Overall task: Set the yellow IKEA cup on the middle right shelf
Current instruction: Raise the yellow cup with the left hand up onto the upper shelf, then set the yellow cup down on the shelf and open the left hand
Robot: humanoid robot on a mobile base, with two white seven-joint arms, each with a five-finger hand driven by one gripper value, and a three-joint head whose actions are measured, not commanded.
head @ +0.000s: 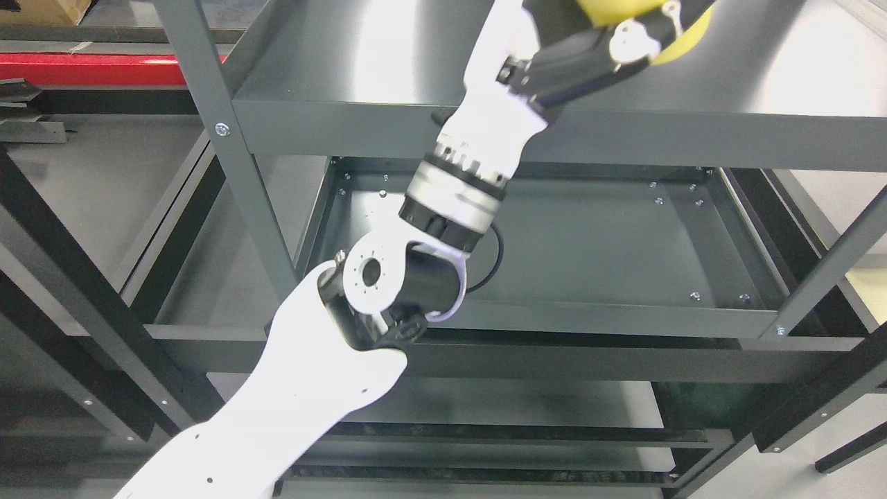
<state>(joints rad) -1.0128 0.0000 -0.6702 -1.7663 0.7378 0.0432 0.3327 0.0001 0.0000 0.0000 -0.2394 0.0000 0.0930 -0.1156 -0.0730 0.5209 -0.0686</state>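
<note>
Above grey shelf [388,62], left robot hand [610,34] grips yellow cup [682,41], fingers wrapped round it.

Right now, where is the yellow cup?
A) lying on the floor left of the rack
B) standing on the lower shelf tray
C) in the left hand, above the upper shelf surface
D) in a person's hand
C: the left hand, whose arm comes in from the lower left, is closed on the yellow cup at the top edge of the picture, over the upper shelf surface; the lower shelf tray holds no cup.
</note>
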